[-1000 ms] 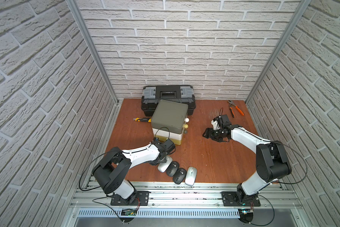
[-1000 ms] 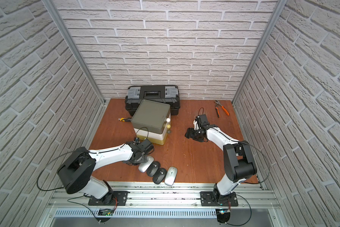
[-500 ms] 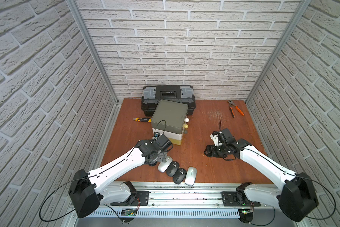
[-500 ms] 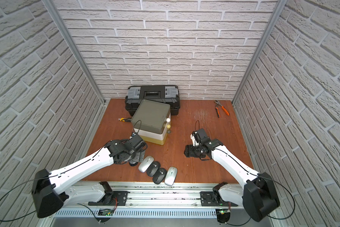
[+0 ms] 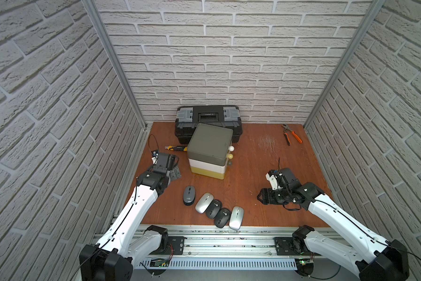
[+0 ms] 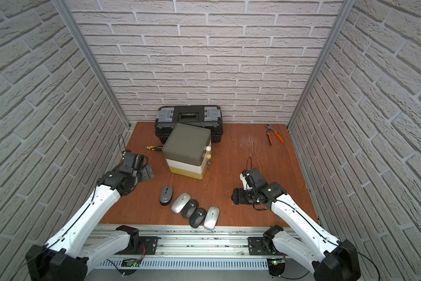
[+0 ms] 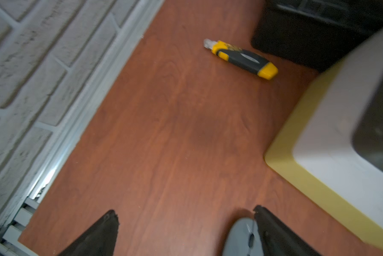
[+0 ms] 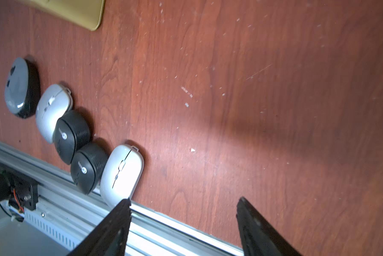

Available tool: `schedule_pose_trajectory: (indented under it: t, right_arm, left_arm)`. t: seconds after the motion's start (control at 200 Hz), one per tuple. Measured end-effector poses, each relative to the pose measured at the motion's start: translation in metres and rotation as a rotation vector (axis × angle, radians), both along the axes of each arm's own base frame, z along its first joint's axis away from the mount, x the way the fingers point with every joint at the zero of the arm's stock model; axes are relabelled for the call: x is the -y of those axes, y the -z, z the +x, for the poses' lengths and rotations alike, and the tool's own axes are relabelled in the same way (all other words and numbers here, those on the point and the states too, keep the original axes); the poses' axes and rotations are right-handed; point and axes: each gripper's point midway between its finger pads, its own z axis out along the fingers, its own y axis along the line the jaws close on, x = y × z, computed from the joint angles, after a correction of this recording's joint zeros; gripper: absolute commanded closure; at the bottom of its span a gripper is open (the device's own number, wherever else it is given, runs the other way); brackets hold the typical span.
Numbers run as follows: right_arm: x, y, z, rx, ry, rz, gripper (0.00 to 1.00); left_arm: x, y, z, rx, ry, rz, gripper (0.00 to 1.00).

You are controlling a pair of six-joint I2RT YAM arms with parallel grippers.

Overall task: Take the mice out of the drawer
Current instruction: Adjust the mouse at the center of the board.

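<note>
1. Nearest, along the front edge of the table (image 5: 253, 155): five mice (image 5: 213, 208) in a slanted row, all out of the drawers, on bare wood. Four touching side by side: silver, black, black, silver.
2. Just apart at the row's left end: dark grey mouse (image 5: 189, 194), also visible beside one finger in the left wrist view.
3. Left gripper (image 7: 185, 209): jaws spread wide, empty, over the table between side wall and drawer unit (image 5: 209, 150).
4. Right gripper (image 8: 184, 199): jaws apart, nothing between, over bare wood right of the row.
5. Farther back: utility knife (image 5: 176, 147) left of the drawer unit.
6. At the back wall: black toolbox (image 5: 208, 119); pliers (image 5: 292, 136) toward the right corner.
</note>
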Motion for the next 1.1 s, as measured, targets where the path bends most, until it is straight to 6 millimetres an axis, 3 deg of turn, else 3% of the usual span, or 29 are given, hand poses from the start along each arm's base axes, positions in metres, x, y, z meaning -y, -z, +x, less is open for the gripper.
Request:
schedule_pose_trajectory:
  t: [0.145,0.275,0.415,0.565,0.69,0.84,1.1]
  right_arm:
    - [-0.024,0.019,-0.038,-0.066,-0.137,-0.026,0.22]
    - [-0.026,0.044,-0.077,-0.141,-0.216,-0.077,0.22]
    - [-0.04,0.043,-0.099,-0.147,-0.3,-0.063,0.22]
    - [-0.065,0.038,-0.113,-0.16,-0.396,-0.035,0.22]
    - [-0.098,0.037,-0.129,-0.192,-0.53,-0.032,0.21]
    - [-0.134,0.047,-0.134,-0.22,-0.643,-0.044,0.22]
    - [-0.152,0.059,-0.124,-0.235,-0.699,-0.031,0.23]
  left_arm:
    - [-0.032,-0.011,0.005,0.055,-0.106,0.036,0.02]
    - [-0.038,-0.014,-0.003,0.101,-0.121,0.04,0.02]
    - [-0.039,-0.009,-0.017,0.129,-0.121,0.034,0.02]
    - [-0.039,-0.011,-0.023,0.152,-0.119,0.027,0.02]
    - [-0.039,-0.014,-0.026,0.179,-0.116,0.021,0.02]
    - [-0.039,-0.013,-0.031,0.186,-0.109,0.024,0.02]
    - [-0.038,-0.012,-0.034,0.188,-0.099,0.02,0.02]
